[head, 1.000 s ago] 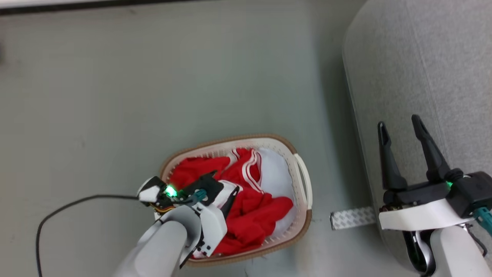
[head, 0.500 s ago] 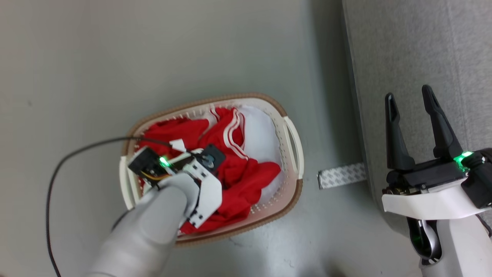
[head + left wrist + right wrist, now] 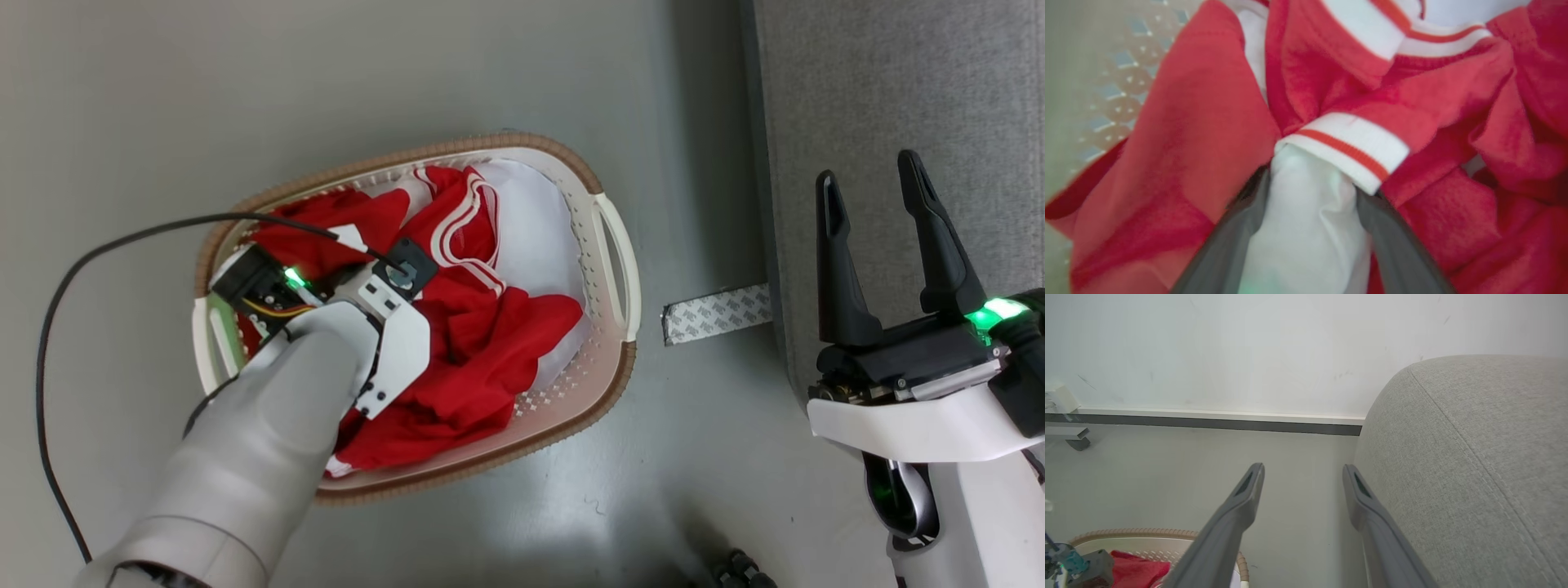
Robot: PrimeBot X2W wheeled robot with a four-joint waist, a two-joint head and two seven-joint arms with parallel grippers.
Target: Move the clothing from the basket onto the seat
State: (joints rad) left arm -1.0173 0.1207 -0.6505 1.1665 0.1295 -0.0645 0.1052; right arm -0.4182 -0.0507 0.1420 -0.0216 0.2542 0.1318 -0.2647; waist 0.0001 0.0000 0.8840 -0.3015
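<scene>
Left gripper (image 3: 1310, 183) is buried in the basket (image 3: 608, 245), its 2 fingers open around a white fold of the clothing (image 3: 482, 351), with a red-striped cuff bunched right at the tips.

Danger here, as I read it: the fingers have not closed on the white fold yet, so a quick lift could let the fold slide out. The red garments are tangled across the basket's middle, so 1 pull may drag the whole heap, or snag a rim and tip the light basket. That black cable (image 3: 122, 237) loops over the basket's left rim to the wrist and could catch too. And if the white between the fingers belongs to the white pad (image 3: 539, 220) at the basket's right end, the wrong thing comes up; I cannot tell from this close.

Pose now: the left forearm reaches in over the basket's lower-left edge, wrist pitched down into the pile. Over on the right, the right gripper (image 3: 868, 170) hangs idle, fingers spread with nothing between them, above the left edge of the seat (image 3: 898, 82), well apart from the basket. All the clothing I can see sits in the basket.
</scene>
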